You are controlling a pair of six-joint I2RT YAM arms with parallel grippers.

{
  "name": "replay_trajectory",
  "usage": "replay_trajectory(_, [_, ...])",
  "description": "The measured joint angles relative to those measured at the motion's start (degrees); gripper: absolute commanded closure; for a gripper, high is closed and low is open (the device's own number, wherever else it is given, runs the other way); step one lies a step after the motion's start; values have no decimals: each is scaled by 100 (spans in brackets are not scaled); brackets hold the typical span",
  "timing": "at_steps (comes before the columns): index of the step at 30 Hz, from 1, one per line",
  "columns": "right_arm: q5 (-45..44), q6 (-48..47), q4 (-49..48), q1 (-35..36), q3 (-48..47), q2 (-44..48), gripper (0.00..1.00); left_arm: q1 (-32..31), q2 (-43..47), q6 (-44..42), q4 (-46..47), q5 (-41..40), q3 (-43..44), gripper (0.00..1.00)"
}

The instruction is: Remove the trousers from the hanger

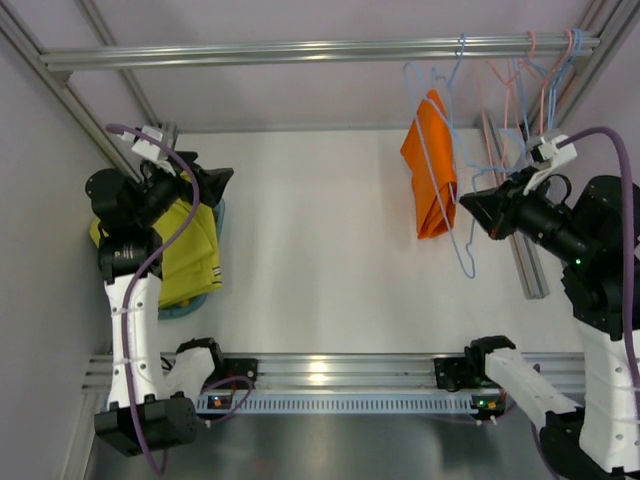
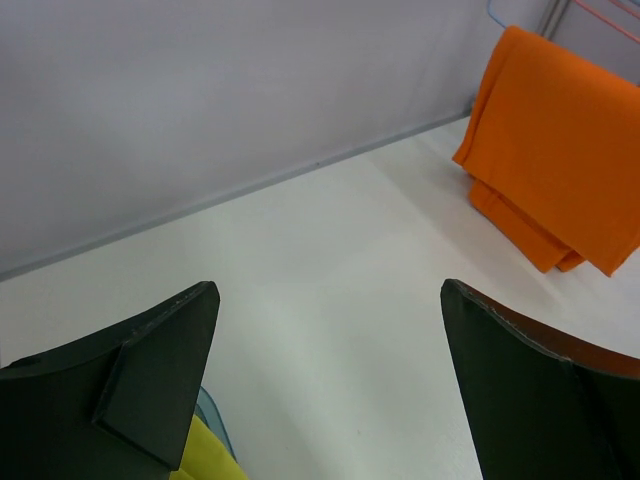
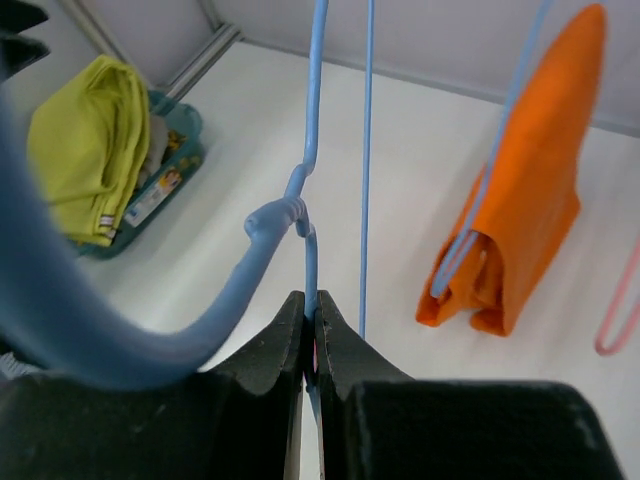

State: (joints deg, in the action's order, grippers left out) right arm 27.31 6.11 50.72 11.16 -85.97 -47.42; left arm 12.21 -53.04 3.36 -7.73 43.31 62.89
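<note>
Only the right wrist view showed the right gripper (image 3: 310, 305) pinching thin blue hanger wire (image 3: 313, 150). Smooth orange trousers (image 3: 540, 190) hung folded beside it, under the aluminium rail (image 1: 300, 50). Far left of that rail, the left gripper (image 2: 330, 300) hung spread over mustard trousers (image 1: 195, 255) heaped in a teal basket (image 1: 185, 308).

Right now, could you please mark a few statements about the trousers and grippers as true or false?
1. The orange trousers hang on a blue hanger. True.
2. The right gripper is open. False: it is shut on a blue wire.
3. The yellow trousers lie on the teal basket. True.
4. The left gripper holds the yellow trousers. False: it is open and empty.
</note>
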Motion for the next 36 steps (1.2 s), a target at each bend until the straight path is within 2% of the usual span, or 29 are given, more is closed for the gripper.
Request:
replay_trajectory(7, [-457,168,273,-1209,-120,645,100,-205,-105,125,-50,107,76,2])
replay_trajectory(11, [-592,195,527,-1552,-190,949,100,-341,-162,120,-48,83,109,2])
replay_trajectory(15, [-765,146,822,-1626,-262,835,100,-503,-225,118,-50,26,118,3])
replay_trajectory(18, [-960,83,1220,-1631,-603,319,100,-614,-238,116,-50,-50,120,2])
replay_trajectory(27, [-901,-142,1412,-1633,-1419,-1379,100,-697,-219,72,-50,-170,129,2])
replay_trajectory(36, [-756,-433,1534,-1659,-3003,-3025,100,-699,7,46,-50,-247,127,2])
